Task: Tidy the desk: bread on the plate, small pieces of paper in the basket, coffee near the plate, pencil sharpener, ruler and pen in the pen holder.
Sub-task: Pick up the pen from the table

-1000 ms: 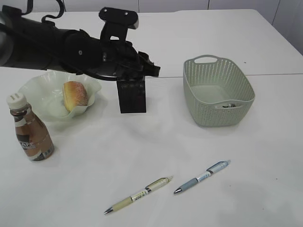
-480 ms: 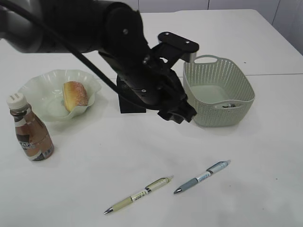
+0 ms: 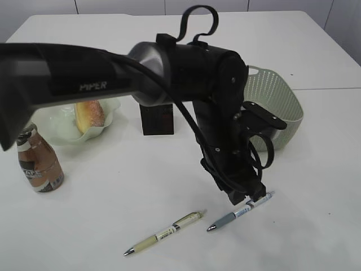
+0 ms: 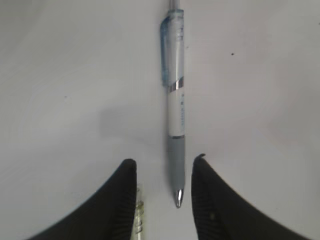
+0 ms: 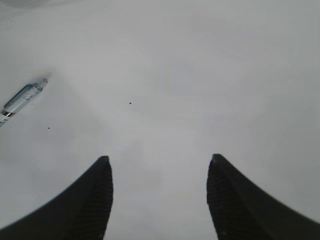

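Note:
My left gripper (image 3: 243, 195) hangs open low over the blue pen (image 3: 241, 212) at the front right of the desk (image 3: 113, 197). In the left wrist view the blue pen (image 4: 176, 115) lies lengthwise with its tip between the open fingers of my left gripper (image 4: 164, 161), untouched. A yellow pen (image 3: 164, 232) lies to its left. The bread (image 3: 90, 113) sits on the plate (image 3: 53, 127), the coffee (image 3: 37, 164) beside it. The pen holder (image 3: 157, 119) and basket (image 3: 282, 110) stand behind my arm. My right gripper (image 5: 160, 159) is open over bare desk. Paper, ruler and pencil sharpener are out of view.
My left arm stretches from the left across the middle and hides part of the plate, the pen holder and the basket. The yellow pen's end (image 4: 139, 220) lies against the left finger in the left wrist view. The blue pen's clip end (image 5: 22, 99) shows far left in the right wrist view.
My left arm has swung from above the pen holder to the right and forward, and come down over the blue pen. Its jaws have stayed open the same width.

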### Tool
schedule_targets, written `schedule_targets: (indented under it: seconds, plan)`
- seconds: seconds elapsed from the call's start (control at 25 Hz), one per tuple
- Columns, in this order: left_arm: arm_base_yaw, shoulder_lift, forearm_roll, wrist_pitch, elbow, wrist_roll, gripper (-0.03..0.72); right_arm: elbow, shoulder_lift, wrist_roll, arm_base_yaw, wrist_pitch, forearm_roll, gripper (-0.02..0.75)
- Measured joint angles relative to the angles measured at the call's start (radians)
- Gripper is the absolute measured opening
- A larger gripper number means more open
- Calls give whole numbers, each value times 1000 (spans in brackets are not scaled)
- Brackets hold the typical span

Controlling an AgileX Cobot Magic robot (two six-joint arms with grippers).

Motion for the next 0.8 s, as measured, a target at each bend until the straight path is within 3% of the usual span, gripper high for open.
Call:
schedule_targets:
  seconds: [0.48, 0.8]
  plan:
    - [-27, 137, -31, 43, -199, 23, 276, 0, 0, 0, 0, 0, 2, 439]
    - [-27, 166, -35, 55, -204, 32, 254, 0, 0, 0, 0, 0, 2, 439]
